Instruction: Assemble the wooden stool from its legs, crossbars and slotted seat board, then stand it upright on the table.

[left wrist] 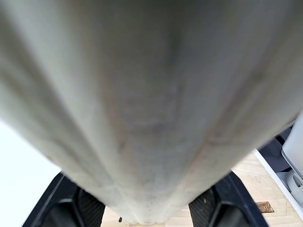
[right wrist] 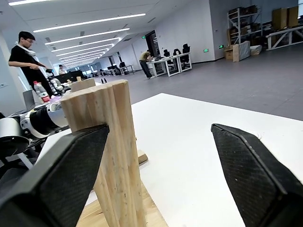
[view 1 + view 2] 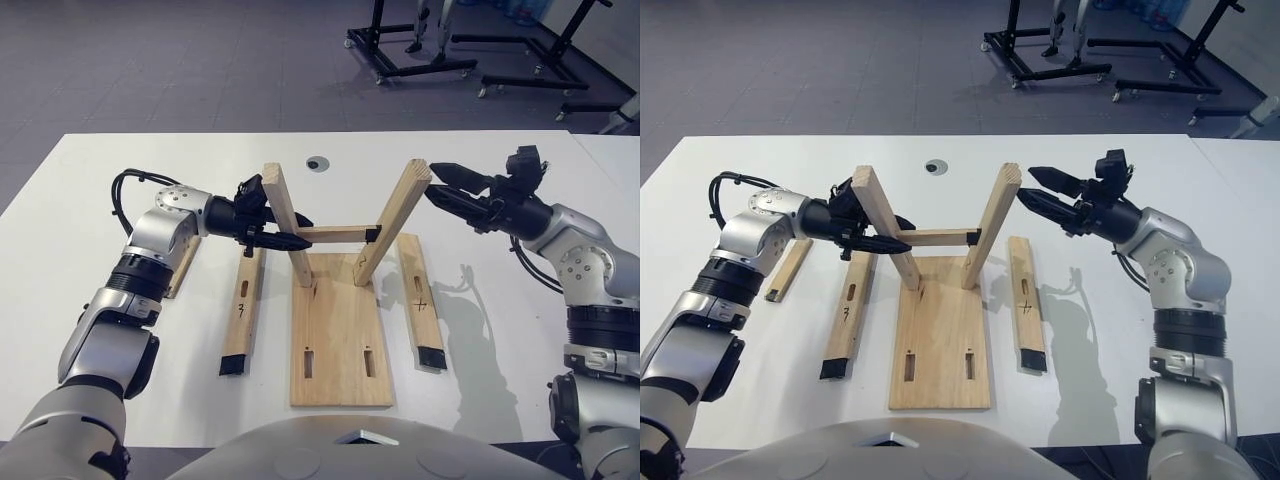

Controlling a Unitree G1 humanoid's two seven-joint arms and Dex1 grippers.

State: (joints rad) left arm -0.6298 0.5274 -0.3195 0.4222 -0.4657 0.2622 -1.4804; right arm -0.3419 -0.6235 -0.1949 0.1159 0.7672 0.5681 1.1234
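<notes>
- We see the seat board lying flat on the table, with 2 legs standing in its far slots and leaning apart
- A crossbar joins the left standing leg to the right standing leg
- The left gripper pinches the left standing leg just above the crossbar
- The right gripper is open just to the right of the top of the right standing leg
- We note 1 left loose leg and 1 right loose leg lying flat beside the board, and a shorter stick under the left arm
</notes>
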